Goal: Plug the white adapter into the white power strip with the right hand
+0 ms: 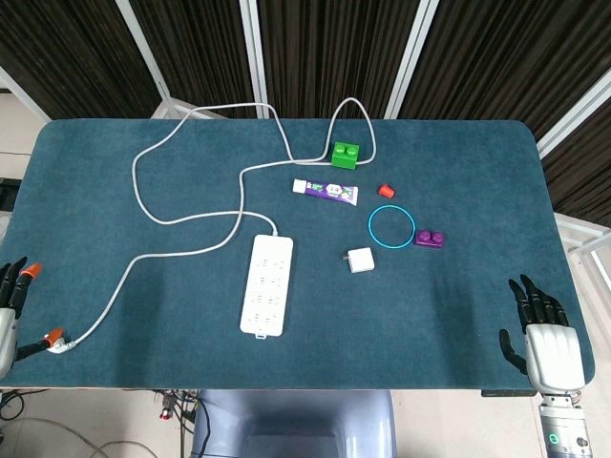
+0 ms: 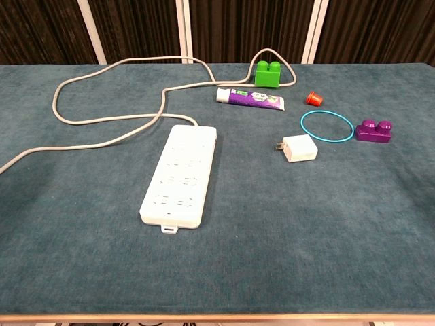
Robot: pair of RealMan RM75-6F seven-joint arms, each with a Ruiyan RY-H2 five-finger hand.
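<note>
The white adapter [image 1: 360,260] [image 2: 298,149] lies flat on the teal table, prongs pointing left. To its left lies the white power strip [image 1: 266,284] [image 2: 180,174], sockets facing up. My right hand [image 1: 542,334] hovers over the table's front right corner, fingers spread, holding nothing, far from the adapter. At the front left edge my left hand [image 1: 11,303] shows only in part, fingers apart and empty. Neither hand appears in the chest view.
The strip's grey cable [image 1: 181,172] loops across the back left. Behind the adapter lie a green brick [image 1: 346,153], a toothpaste tube [image 1: 325,190], a small red cap [image 1: 386,191], a blue ring [image 1: 391,227] and a purple brick [image 1: 429,239].
</note>
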